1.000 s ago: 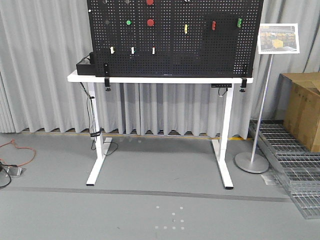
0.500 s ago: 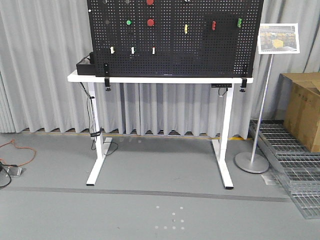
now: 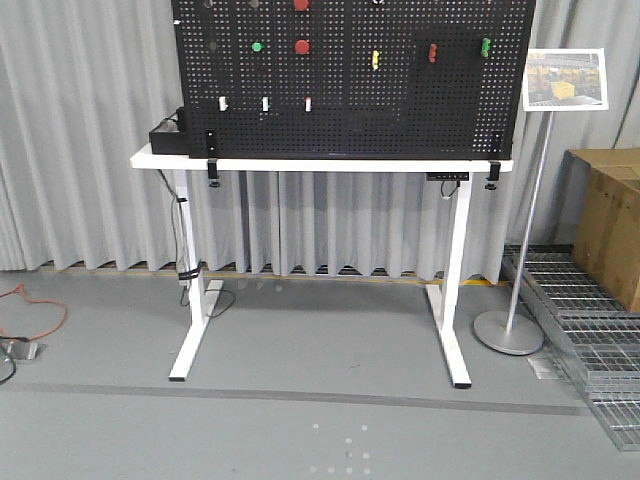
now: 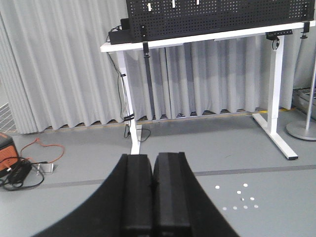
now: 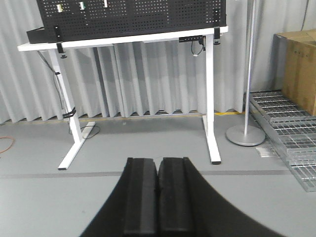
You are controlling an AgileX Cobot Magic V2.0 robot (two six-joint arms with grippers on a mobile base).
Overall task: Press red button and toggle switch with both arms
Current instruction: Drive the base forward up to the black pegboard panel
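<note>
Surface and pegboard got slightly closer; red button still way off, left hand and right hand both closed

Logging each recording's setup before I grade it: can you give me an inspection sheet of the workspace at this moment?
Surface: white table carrying an upright black pegboard.
Job's things: red button right of a green button; second red button cut by the frame top; which is larger, cannot tell. Three white switches in a row below.
Clutter: black box at the table's left end.
Grippers: left gripper and right gripper, jaws shut, empty, away from the table.
Cables: orange cable on the floor; black cable down the table leg.
Surroundings: grey curtain, sign stand, cardboard box, metal grates.
</note>
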